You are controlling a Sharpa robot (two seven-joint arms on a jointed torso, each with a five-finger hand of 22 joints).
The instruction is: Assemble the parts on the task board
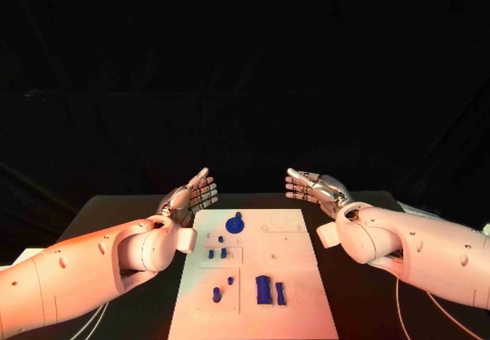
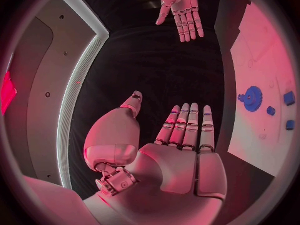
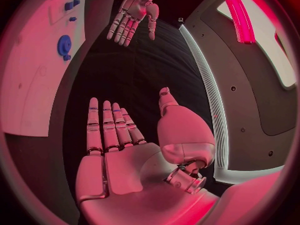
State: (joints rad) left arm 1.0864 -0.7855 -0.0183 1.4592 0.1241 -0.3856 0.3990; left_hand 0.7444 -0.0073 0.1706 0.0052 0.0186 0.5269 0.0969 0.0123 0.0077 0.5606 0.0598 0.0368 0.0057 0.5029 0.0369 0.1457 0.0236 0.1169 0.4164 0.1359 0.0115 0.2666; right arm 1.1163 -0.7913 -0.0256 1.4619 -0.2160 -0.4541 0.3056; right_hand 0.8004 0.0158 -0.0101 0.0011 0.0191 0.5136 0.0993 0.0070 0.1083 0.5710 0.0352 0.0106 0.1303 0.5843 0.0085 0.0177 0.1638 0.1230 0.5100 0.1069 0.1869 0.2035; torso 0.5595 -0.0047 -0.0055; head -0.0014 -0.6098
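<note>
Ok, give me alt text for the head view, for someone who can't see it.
Two white robot arms reach in from either side, the left hand and right hand both open and empty, palms facing each other above the far end of a white task board. On the board lie small blue parts, including a round gear and two upright blocks.

Right silver many-fingered hand point(image 3: 119, 160): palm flat, fingers straight and together, thumb apart, holding nothing. Beyond it the left silver hand point(image 3: 134, 15), fingers likewise extended, empty. White plate task board point(image 3: 28, 85) lies beside both on the black table point(image 3: 137, 75). On the board: round blue gear-like part point(image 3: 64, 45); small blue block parts point(image 3: 71, 5).
</note>
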